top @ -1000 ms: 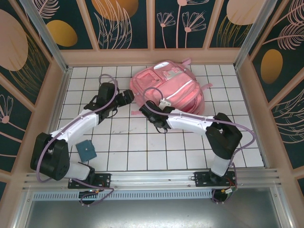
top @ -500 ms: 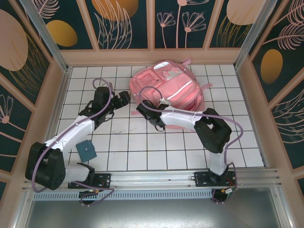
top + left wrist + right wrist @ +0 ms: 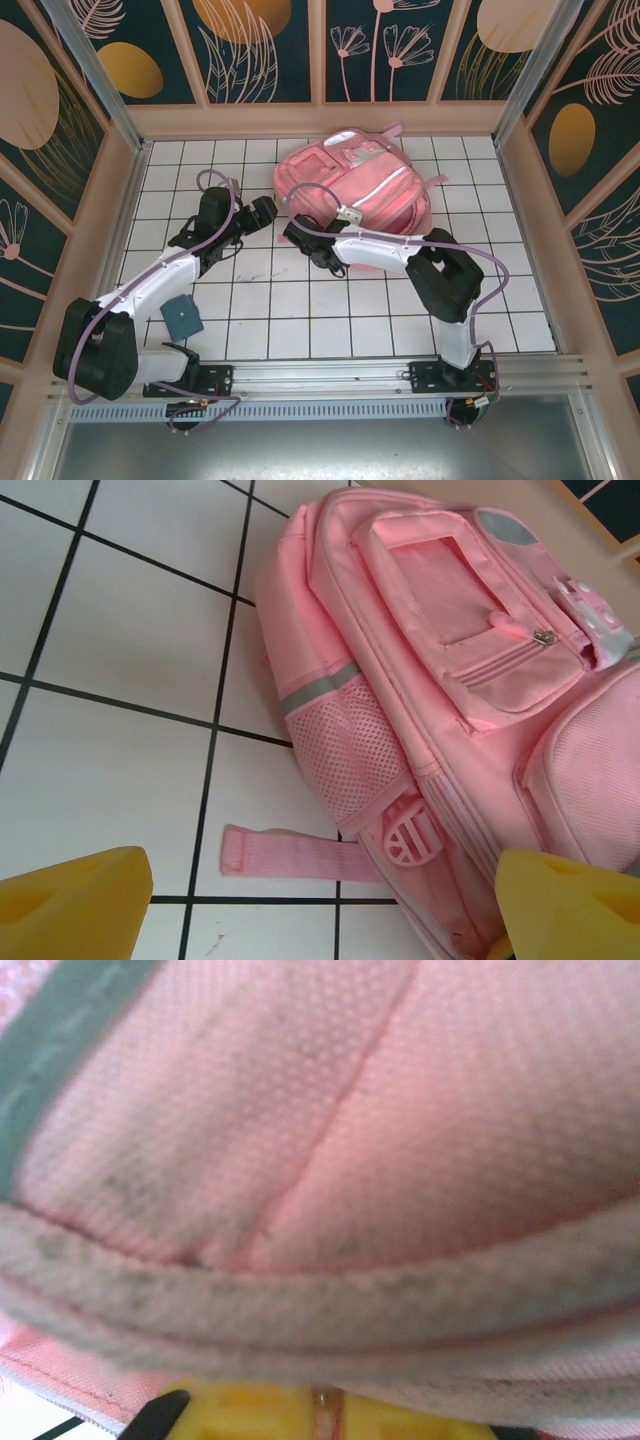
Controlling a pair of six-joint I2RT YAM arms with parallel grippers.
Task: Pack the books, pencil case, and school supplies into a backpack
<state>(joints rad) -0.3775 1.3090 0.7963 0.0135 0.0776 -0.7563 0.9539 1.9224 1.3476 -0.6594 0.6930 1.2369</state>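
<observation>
The backpack [image 3: 355, 190] is soft pink fabric with only a buckle and a zipper pull showing stiff, so I judge it will sag and fold wherever it is lifted, and slide on the tiles if pushed. The best holds look like a zipper pull [image 3: 543, 636], a seam ridge or the strap [image 3: 290, 848]; smooth panels would likely slip from 2 narrow fingers. It lies flat, front up, with a mesh side pocket [image 3: 345, 755], a grey reflective strip [image 3: 315, 688] and a zipped front pocket.

The left gripper [image 3: 264, 209] is spread wide and empty. The backpack's side is straight ahead of it, apart, and the strap lies on the tile just ahead of its fingers. The right gripper [image 3: 291, 232] is pressed together with the backpack's edge right against its fingertips [image 3: 250, 1422]. A piped seam crosses just above them, but I cannot tell whether fabric or a pull is pinched. The teal pencil case [image 3: 183, 317] lies well behind the left gripper, beside that arm.
</observation>
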